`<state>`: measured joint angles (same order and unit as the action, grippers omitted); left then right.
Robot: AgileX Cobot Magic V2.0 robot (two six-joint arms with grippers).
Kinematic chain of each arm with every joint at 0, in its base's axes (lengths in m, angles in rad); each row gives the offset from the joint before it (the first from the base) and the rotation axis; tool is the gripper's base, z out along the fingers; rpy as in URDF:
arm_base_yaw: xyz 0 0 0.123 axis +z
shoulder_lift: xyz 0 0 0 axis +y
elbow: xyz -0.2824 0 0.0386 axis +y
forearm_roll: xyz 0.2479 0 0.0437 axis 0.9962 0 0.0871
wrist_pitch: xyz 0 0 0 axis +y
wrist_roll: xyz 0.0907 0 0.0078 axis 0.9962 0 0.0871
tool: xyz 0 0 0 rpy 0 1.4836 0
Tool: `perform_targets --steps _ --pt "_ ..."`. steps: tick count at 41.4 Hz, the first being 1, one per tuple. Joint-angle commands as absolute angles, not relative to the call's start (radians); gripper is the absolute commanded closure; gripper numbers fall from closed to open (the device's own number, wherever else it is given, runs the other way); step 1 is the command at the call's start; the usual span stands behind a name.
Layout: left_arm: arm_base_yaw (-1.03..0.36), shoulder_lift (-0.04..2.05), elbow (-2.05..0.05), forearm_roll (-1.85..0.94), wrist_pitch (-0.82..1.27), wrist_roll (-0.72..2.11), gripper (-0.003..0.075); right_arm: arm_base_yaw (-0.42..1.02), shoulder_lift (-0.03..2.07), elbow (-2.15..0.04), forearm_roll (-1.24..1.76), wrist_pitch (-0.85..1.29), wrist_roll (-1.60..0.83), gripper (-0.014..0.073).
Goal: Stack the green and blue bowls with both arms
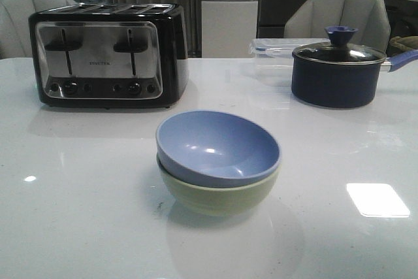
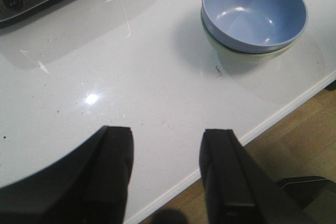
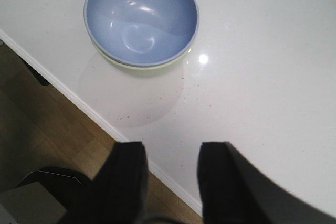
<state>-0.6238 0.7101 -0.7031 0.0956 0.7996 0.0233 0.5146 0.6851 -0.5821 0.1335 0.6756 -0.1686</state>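
We see the blue bowl [image 1: 219, 146] nested a little tilted inside the green bowl [image 1: 219, 199], the pair standing near the middle of the desk's [image 1: 78, 213] front edge. Our left gripper [image 2: 167, 174] and right gripper [image 3: 172, 182] hover at that edge, jaws apart and empty. The toaster [image 1: 108, 53] and lidded pot [image 1: 339, 70] stand toward the far edge

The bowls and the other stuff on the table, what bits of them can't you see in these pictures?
- Green bowl: inside hidden in every view by the blue bowl nested in it.
- Toaster: front view doesn't show its back; left wrist view's edge cuts it off.
- Pot: contents not visible; handle cut by the front view's right edge.
- Lettering on toaster: too small.
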Motion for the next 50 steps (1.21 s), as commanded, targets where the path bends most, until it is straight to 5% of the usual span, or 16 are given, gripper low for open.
perform_targets --steps 1,6,8,34,50 --pt "-0.631 0.712 -0.73 0.102 0.712 0.021 0.0451 0.515 0.68 -0.611 0.127 0.613 -0.177 0.039" --pt "-0.631 0.712 -0.73 0.102 0.705 0.021 0.058 0.515 0.68 -0.611 0.127 0.613 -0.177 0.0541" --pt "-0.631 0.712 -0.73 0.102 0.705 0.021 0.0625 0.515 0.68 -0.611 0.127 0.613 -0.177 0.0536" --pt "-0.631 0.704 -0.728 0.099 0.697 0.021 0.0627 0.515 0.68 -0.611 0.126 0.621 -0.177 0.0537" --pt "-0.328 0.426 -0.545 0.073 0.473 0.021 0.0627 0.515 0.68 -0.611 0.126 0.622 -0.177 0.0537"
